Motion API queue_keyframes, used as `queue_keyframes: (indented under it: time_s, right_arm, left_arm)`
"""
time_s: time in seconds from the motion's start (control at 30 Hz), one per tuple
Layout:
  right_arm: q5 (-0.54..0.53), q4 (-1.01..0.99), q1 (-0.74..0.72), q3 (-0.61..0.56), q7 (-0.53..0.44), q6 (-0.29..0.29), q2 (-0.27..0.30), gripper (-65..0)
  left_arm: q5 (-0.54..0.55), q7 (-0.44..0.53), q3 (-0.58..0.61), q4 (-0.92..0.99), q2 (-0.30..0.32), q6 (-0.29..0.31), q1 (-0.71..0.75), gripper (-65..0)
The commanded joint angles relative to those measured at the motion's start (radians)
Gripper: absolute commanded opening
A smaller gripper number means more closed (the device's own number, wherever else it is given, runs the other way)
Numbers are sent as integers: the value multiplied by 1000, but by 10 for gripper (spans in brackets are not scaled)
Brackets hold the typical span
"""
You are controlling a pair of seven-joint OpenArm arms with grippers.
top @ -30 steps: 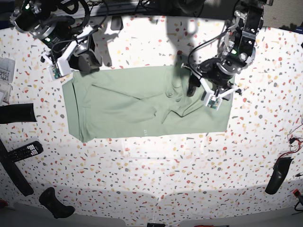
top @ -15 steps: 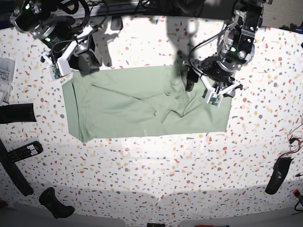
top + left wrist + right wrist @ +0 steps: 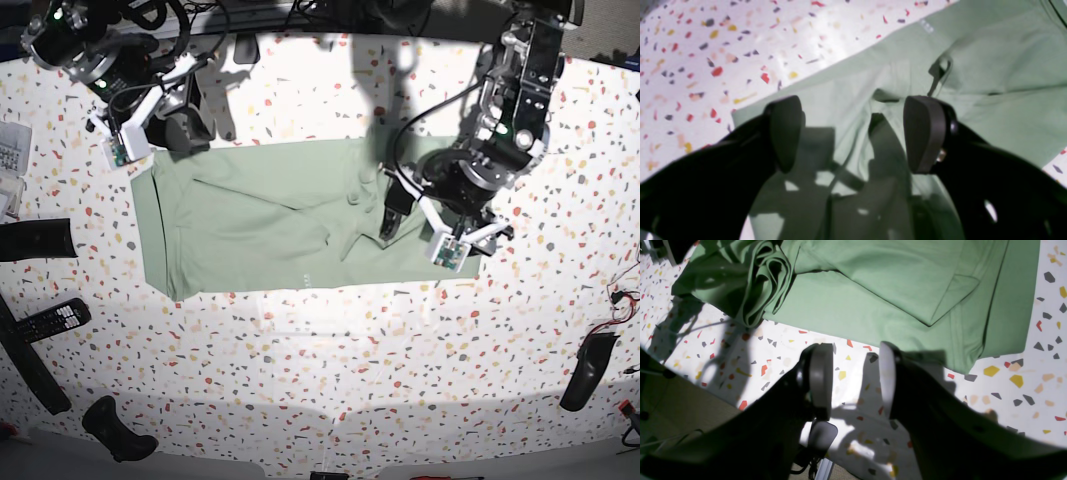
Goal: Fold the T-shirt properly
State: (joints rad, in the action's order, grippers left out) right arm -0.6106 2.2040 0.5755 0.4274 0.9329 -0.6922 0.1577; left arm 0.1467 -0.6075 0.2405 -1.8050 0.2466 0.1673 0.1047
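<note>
The T-shirt [image 3: 270, 225] lies spread flat on the speckled table, pale sage green, with a bunched fold [image 3: 365, 200] right of its middle. My left gripper [image 3: 405, 215] hovers over that right part. In the left wrist view the left gripper [image 3: 853, 133] is open, with only the T-shirt [image 3: 990, 66] and its small white mark [image 3: 926, 26] showing below the gap. My right gripper [image 3: 185, 128] stands at the shirt's far left corner. In the right wrist view the right gripper [image 3: 853, 380] is open over bare table, just off the edge of the T-shirt [image 3: 873, 280].
A remote control [image 3: 50, 320] and black objects [image 3: 35, 240] [image 3: 115, 428] lie along the left side. Another black object [image 3: 585, 370] lies at the right edge. A white item [image 3: 10, 150] sits at the far left. Cables run along the back.
My left gripper has moved toward the table's front over the shirt, and its jaws have spread wider. The right arm has stayed in place.
</note>
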Motion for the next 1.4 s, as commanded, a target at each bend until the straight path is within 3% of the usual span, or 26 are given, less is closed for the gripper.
queue_keyframes:
  time_s: [0.0, 0.1, 0.13, 0.2, 0.37, 0.47, 0.77, 1.03, 1.37]
  right_arm:
    - [-17, 16, -5, 3, -26, -6, 6, -373]
    - [-17, 16, -21, 4, -32, -6, 6, -212]
    - [-9, 16, -31, 5, -40, -6, 6, -185]
    - [56, 15, -56, 5, -66, -5, 6, -182]
    - [246, 4, -144, 6, -74, 178, 6, -184]
    - [263, -27, -205, 25, -79, 207, 6, -184]
    - [264, -346, -449, 86, -73, 189, 6, -184]
    - [263, -710, -626, 85, -48, 40, 8, -184]
    - [259, -763, -639, 86, -80, 34, 105, -184]
  left_arm:
    - [5, 23, -2, -29, 0, 0, -19, -207]
    - [5, 24, -2, -44, 0, 0, -22, -207]
    - [5, 24, -2, -47, 0, 0, -22, -207]
    - [5, 23, -2, -47, 0, 0, -22, -207]
    - [5, 23, -2, -47, 0, 0, -22, -207]
    - [5, 23, -2, -47, 0, 0, -21, -207]
    - [5, -7, -2, -47, 0, 0, -21, -207]
    - [5, -7, -2, -47, 1, 0, -21, -207]
    - [5, -29, -2, -47, 0, 0, -21, -207]
